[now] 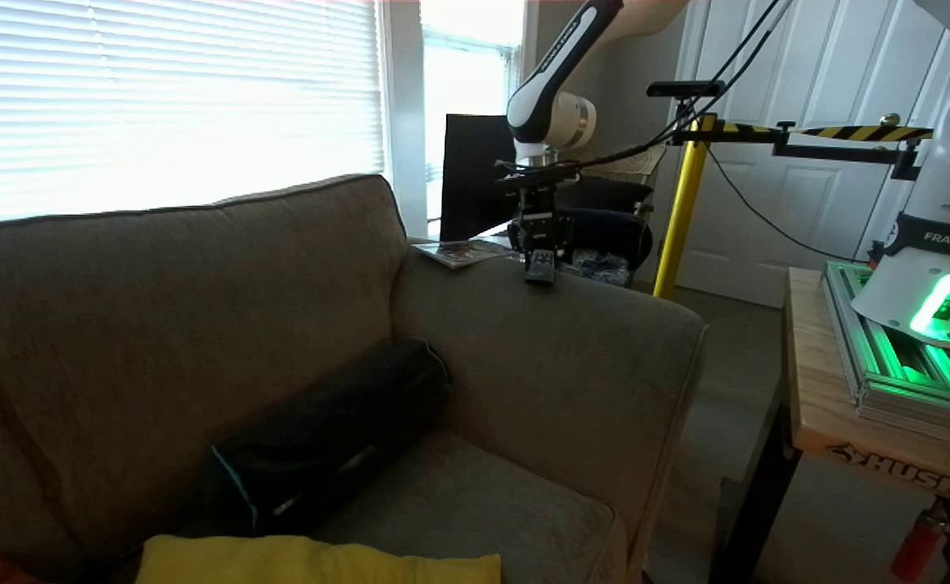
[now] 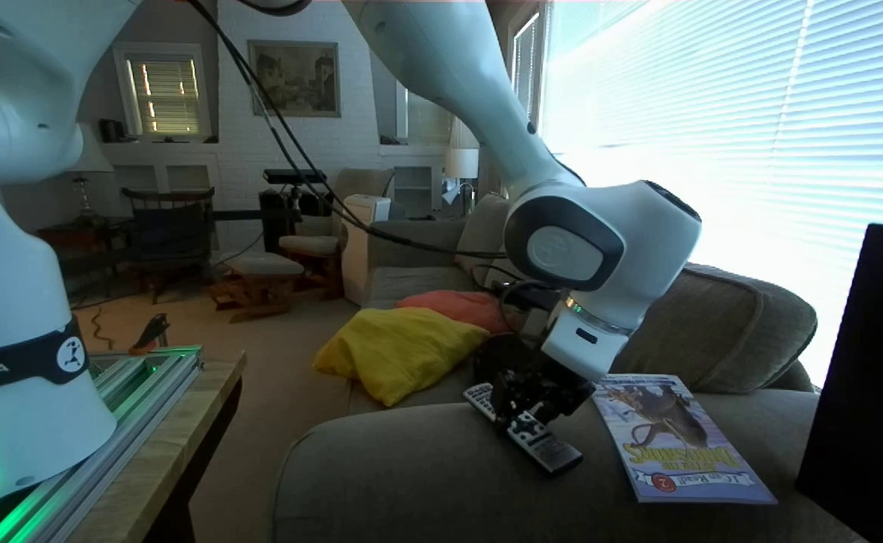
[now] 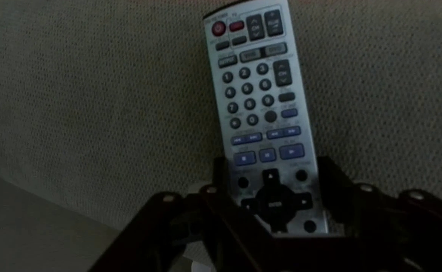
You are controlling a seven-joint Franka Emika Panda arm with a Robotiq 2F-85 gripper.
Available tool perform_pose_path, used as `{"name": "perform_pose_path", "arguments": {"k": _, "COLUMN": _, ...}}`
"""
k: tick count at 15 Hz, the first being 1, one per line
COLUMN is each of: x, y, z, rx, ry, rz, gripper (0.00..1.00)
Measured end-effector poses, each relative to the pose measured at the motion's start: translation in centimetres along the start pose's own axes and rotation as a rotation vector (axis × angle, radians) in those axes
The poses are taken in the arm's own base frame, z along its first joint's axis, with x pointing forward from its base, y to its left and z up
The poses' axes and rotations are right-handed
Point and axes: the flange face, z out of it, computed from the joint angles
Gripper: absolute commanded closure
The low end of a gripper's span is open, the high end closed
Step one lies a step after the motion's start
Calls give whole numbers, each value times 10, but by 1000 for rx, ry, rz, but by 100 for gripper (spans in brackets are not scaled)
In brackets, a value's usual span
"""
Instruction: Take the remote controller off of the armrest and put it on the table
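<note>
The remote controller (image 3: 260,98) is a slim silver-grey bar with dark and blue buttons. It lies on or just above the top of the armrest (image 1: 572,349) and also shows in both exterior views (image 1: 540,268) (image 2: 553,449). My gripper (image 3: 271,181) points down over the armrest, its two black fingers against the long sides of the remote near the round arrow pad. The gripper is also seen in an exterior view (image 2: 515,413). The remote's end nearest the palm is hidden in the wrist view. The dark low table cannot be made out in any view.
A picture book (image 2: 675,445) lies on the armrest beside the gripper. A black upright panel (image 2: 841,392) stands at the armrest's back end. A long black bag (image 1: 337,430) and a yellow cushion (image 2: 400,351) are on the sofa seat. The robot stands on a wooden table (image 1: 815,381).
</note>
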Motion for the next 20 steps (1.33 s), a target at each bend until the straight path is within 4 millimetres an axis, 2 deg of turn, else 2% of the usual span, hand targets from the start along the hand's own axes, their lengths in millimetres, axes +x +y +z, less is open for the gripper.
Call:
{"name": "perform_pose_path", "arguments": {"k": 6, "x": 2, "y": -4, "z": 1, "rx": -22, "ry": -8, "rz": -3, "gripper": 69}}
{"name": "perform_pose_path", "arguments": {"k": 9, "x": 5, "y": -4, "z": -7, "rx": -21, "ry": -11, "rz": -1, "gripper": 69}}
{"name": "perform_pose_path", "arguments": {"k": 11, "x": 13, "y": 0, "z": -25, "rx": -5, "ry": -8, "rz": 11, "gripper": 69}}
{"name": "perform_pose_path", "arguments": {"k": 13, "x": 26, "y": 9, "z": -57, "rx": 24, "ry": -2, "rz": 36, "gripper": 69}}
{"name": "perform_pose_path", "arguments": {"k": 17, "x": 70, "y": 45, "z": -119, "rx": 65, "ry": -13, "rz": 139, "gripper": 69}}
{"name": "perform_pose_path", "arguments": {"k": 20, "x": 104, "y": 75, "z": -137, "rx": 75, "ry": -54, "rz": 269, "gripper": 69}}
